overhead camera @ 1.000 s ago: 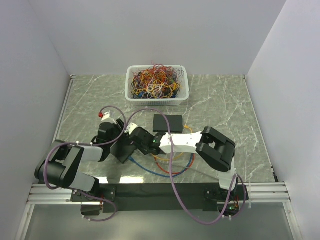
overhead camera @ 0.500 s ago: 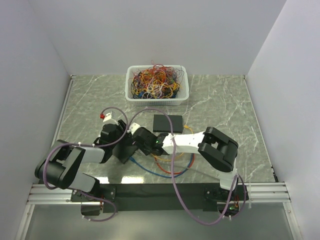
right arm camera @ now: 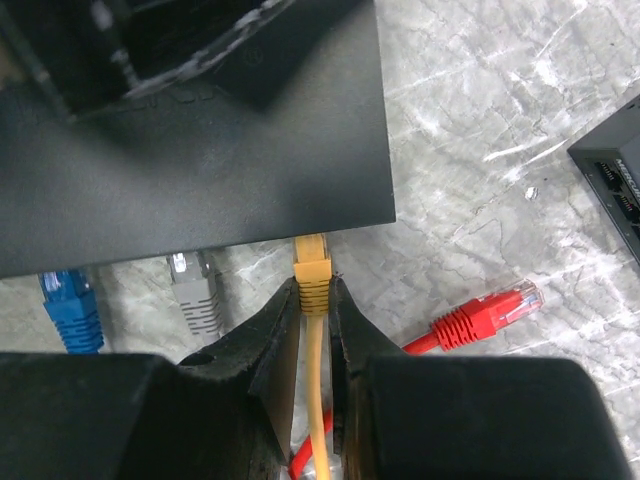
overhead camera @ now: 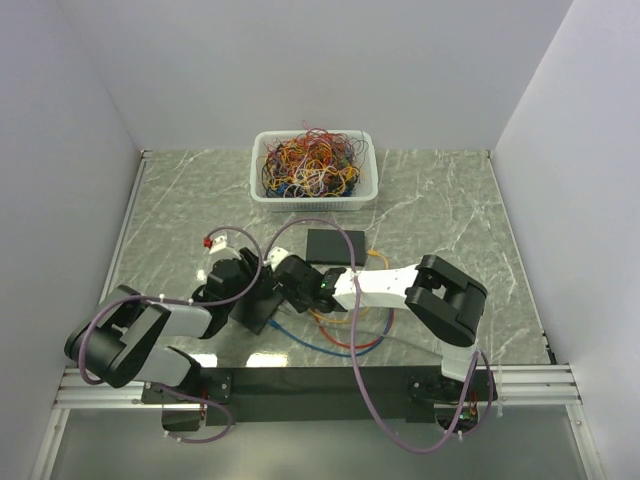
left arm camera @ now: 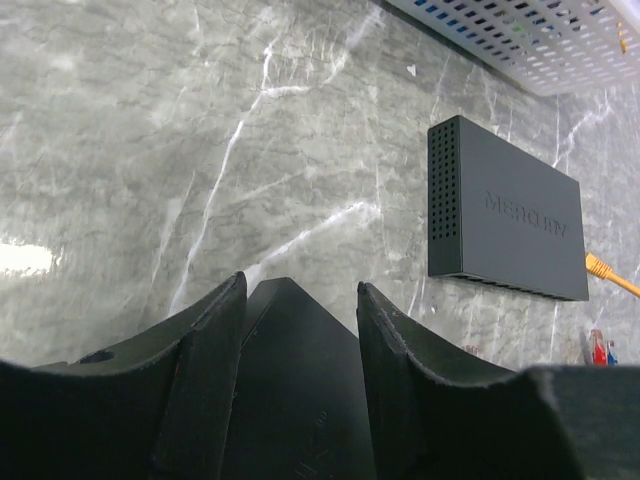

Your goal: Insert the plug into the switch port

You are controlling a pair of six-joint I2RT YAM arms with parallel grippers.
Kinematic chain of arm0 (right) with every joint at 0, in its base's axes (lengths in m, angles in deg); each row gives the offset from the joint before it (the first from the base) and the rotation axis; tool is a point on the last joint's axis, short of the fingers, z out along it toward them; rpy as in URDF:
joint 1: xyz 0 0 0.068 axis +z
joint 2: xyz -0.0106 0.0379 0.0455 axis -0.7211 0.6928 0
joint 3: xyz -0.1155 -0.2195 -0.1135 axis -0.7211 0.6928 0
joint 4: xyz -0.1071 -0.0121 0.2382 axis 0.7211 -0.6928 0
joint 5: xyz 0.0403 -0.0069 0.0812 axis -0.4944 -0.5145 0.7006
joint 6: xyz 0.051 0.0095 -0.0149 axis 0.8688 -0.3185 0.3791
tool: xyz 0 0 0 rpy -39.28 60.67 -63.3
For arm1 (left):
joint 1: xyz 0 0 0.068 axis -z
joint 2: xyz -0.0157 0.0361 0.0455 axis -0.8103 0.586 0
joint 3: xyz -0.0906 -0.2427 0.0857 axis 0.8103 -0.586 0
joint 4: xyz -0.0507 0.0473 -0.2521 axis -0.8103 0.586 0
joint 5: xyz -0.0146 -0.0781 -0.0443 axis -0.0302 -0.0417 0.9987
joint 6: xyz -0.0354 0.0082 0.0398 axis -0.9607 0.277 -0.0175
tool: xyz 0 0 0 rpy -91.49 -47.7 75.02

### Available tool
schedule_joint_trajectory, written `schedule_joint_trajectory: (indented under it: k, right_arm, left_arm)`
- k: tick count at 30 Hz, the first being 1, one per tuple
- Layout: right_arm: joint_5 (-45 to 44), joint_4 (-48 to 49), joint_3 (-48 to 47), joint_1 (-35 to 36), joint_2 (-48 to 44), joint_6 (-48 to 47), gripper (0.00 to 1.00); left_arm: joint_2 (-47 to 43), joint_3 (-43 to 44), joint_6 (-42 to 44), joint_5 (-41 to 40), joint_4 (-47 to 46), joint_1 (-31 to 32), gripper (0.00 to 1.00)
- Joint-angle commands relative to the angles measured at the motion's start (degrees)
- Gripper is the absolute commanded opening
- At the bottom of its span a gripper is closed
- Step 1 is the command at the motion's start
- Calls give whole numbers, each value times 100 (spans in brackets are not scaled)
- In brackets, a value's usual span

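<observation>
My left gripper (left arm camera: 300,300) is shut on a black switch (left arm camera: 295,390), which fills the gap between its two fingers; from above, this switch (overhead camera: 261,305) lies left of centre. My right gripper (right arm camera: 314,300) is shut on the boot of a yellow plug (right arm camera: 312,270). The plug's clear tip reaches under the switch's port edge (right arm camera: 250,215); how deep it sits is hidden. From above, the right gripper (overhead camera: 289,281) meets the switch from the right, and the plug itself is hidden there.
A grey plug (right arm camera: 194,285) and a blue plug (right arm camera: 70,300) sit at the same port edge. A red plug (right arm camera: 490,312) lies loose on the marble. A second black switch (overhead camera: 336,246) lies beyond. A white basket (overhead camera: 258,190) of tangled cables stands at the back.
Both arms have shifted a little toward the near right, carrying the switch and the yellow plug along. The grips are unchanged.
</observation>
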Motion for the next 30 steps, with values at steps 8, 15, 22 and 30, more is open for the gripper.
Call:
schedule_joint_trajectory:
  k: [8, 15, 22, 30]
  right_arm:
    - [360, 2214, -223, -58, -158, 359, 0]
    - [598, 2653, 75, -67, -360, 280, 0]
    - [607, 3548, 532, -58, -659, 437, 0]
    - [299, 3630, 489, -67, -536, 596, 0]
  left_arm:
    - [434, -662, -985, 1071, 143, 1253, 52]
    - [1014, -478, -792, 877, -218, 1684, 51]
    - [1138, -250, -678, 640, -34, 2105, 48]
    - [1296, -4, -669, 525, 247, 2343, 48]
